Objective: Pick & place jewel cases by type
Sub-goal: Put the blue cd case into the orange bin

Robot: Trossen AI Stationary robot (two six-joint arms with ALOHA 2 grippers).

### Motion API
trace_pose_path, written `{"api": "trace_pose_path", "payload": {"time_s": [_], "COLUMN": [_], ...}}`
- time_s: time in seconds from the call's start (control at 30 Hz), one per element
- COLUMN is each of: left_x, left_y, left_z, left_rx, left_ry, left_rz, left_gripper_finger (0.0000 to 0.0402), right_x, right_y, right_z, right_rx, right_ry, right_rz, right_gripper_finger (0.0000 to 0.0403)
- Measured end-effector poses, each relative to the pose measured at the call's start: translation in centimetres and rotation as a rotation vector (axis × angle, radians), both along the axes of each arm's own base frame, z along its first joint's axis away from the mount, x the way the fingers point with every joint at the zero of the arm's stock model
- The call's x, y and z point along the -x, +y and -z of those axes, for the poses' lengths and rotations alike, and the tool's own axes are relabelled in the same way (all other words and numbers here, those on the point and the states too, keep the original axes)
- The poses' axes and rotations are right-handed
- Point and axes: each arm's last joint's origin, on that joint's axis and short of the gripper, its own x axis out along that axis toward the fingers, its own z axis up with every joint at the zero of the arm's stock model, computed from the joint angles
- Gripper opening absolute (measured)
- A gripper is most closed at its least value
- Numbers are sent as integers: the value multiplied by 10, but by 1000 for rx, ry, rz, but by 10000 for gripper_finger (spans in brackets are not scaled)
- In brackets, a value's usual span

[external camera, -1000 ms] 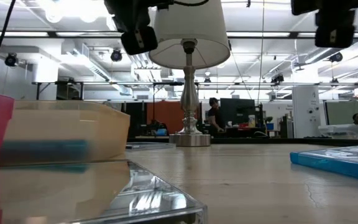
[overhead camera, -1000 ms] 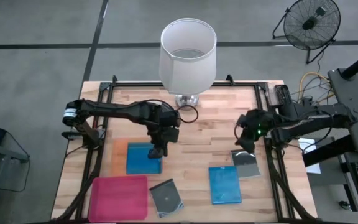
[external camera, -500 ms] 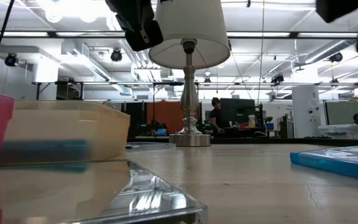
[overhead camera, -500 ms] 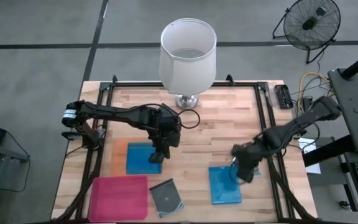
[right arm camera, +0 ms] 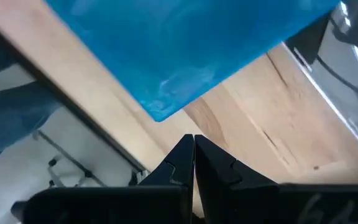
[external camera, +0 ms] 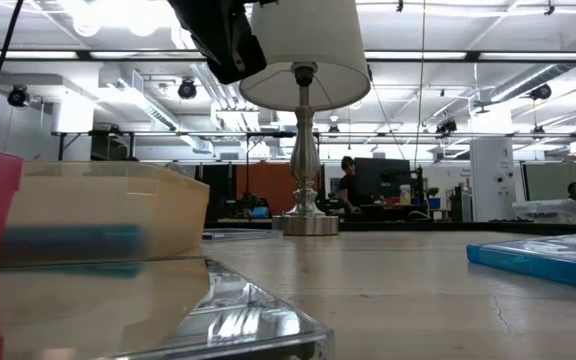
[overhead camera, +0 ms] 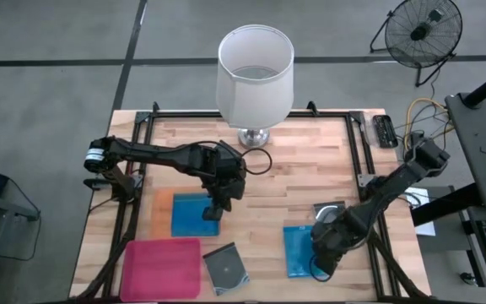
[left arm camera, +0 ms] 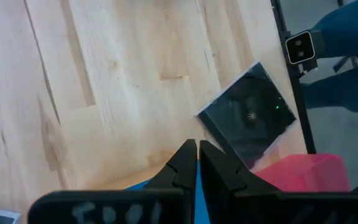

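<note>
Nearest the front edge of the table [overhead camera: 294, 160], a dark disc case [overhead camera: 226, 268] lies beside the magenta tray [overhead camera: 161, 268]. The right gripper [overhead camera: 317, 272], fingers pressed together, hangs at the near corner of a blue case [overhead camera: 298, 247]. Another dark case [overhead camera: 328, 210] lies just behind, partly hidden. Farther back, the left gripper [overhead camera: 212, 212], also closed, hovers over a blue case [overhead camera: 191, 216], seemingly resting in the orange tray [overhead camera: 162, 211]. The lamp [overhead camera: 255, 76] stands farthest.
</note>
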Motion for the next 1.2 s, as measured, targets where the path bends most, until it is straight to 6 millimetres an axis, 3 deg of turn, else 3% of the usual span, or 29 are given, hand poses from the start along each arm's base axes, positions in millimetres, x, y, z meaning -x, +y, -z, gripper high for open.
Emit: {"api": "trace_pose_path", "payload": {"time_s": [0.23,0.6,0.9,1.2], "left_x": [-8,-31,-31,-31], "left_y": [0,1,1,2], "left_z": [16,48,48,48], "left_rx": [-73,-173,-173,-171], "left_ry": [48,74,73,67], "left_rz": [-21,-32,-33,-37], "left_gripper_finger": [0,0,0,0], "right_x": [7,-6,-20,-34], "right_y": [19,35,49,49], "right_z": [21,38,42,50], "right_rx": [63,110,110,210], "right_ry": [104,164,154,93], "right_rz": [43,89,97,250], "right_gripper_finger": [8,8,8,8]}}
